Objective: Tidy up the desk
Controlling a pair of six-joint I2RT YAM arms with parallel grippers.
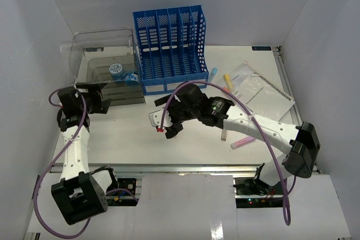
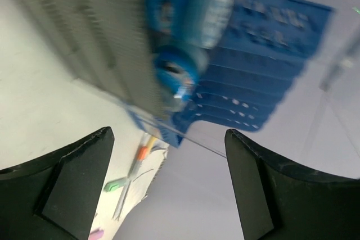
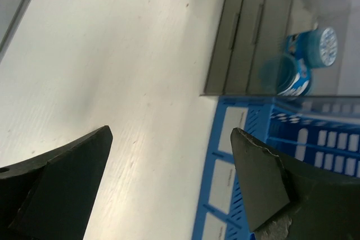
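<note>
Top external view shows the desk [image 1: 124,139], a broad white tabletop filling the middle of the scene in front of both arm bases. At nine o'clock the left gripper [image 1: 97,96] hovers by the near edge of a clear plastic box [image 1: 104,54], which sits at ten o'clock with two round blue containers [image 1: 119,71] inside. Its wrist camera shows the jaws spread wide with nothing between them. At twelve o'clock stands a blue file rack [image 1: 169,49], upright and just beside the box. Near the centre the right gripper [image 1: 163,125] hangs over bare tabletop, also gaping and empty. Toward two o'clock lie a yellow marker [image 1: 228,78] and a notebook [image 1: 259,85]; a pink marker [image 1: 242,142] lies at four o'clock.
</note>
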